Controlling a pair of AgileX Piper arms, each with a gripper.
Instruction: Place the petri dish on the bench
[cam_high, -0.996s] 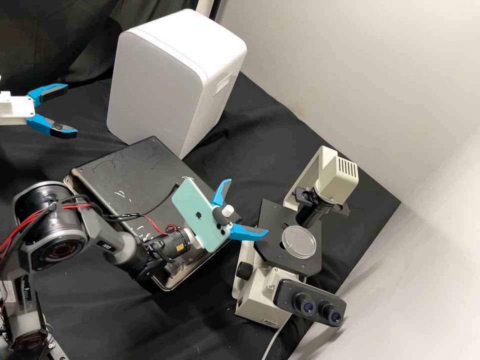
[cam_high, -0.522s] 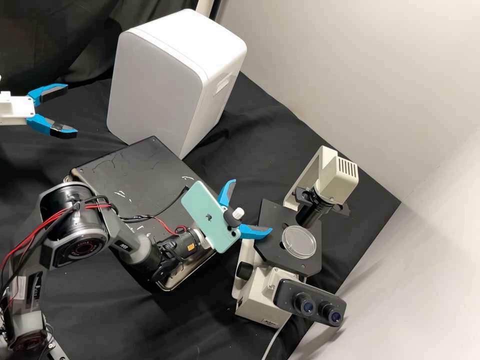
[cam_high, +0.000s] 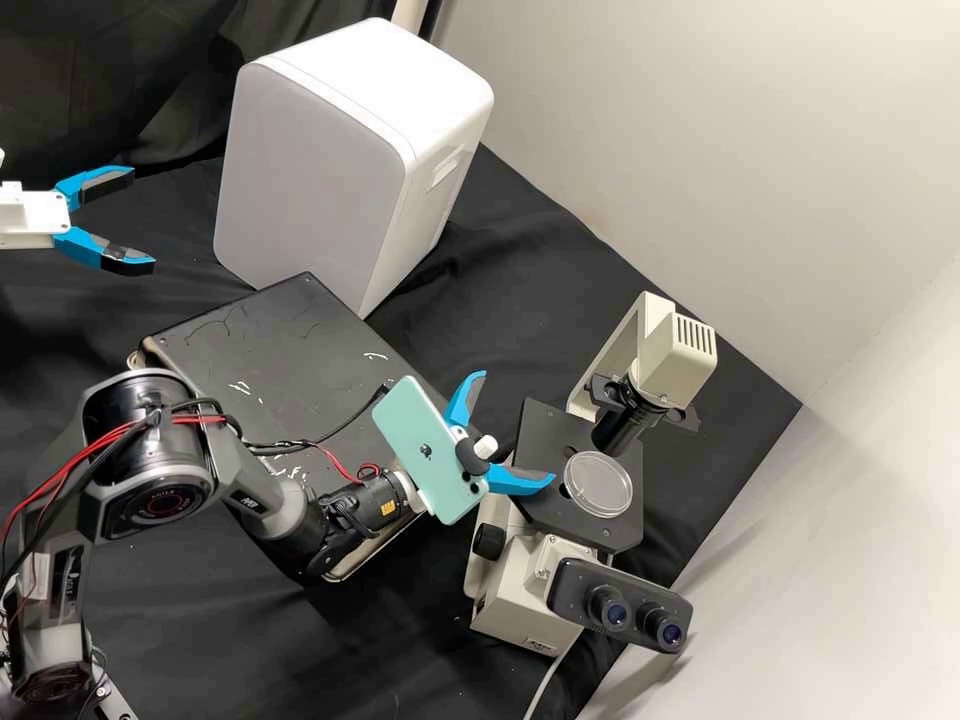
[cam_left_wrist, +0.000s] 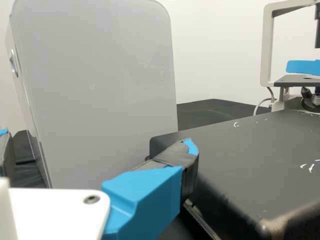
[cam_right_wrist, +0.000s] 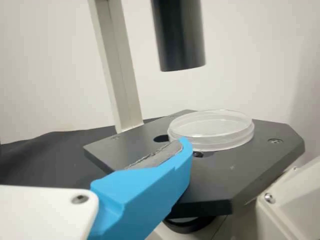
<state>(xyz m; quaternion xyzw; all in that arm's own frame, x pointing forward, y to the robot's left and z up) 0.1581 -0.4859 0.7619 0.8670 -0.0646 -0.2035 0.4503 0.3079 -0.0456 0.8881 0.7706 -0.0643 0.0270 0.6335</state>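
A clear petri dish lies on the black stage of a white microscope, under its dark condenser tube. My right gripper is open just left of the dish, one blue finger over the stage's edge and the other raised above it. In the right wrist view the petri dish rests on the stage a short way beyond one of my fingers. My left gripper hangs open at the far left, above the bench, with nothing between its fingers.
A tall white box stands at the back. In front of it lies a flat black slab on a metal base. Black cloth covers the bench, and a pale wall runs along its right side.
My right arm has advanced to the right toward the microscope, bringing its lower finger over the stage edge near the dish. The left arm and the dish have not moved.
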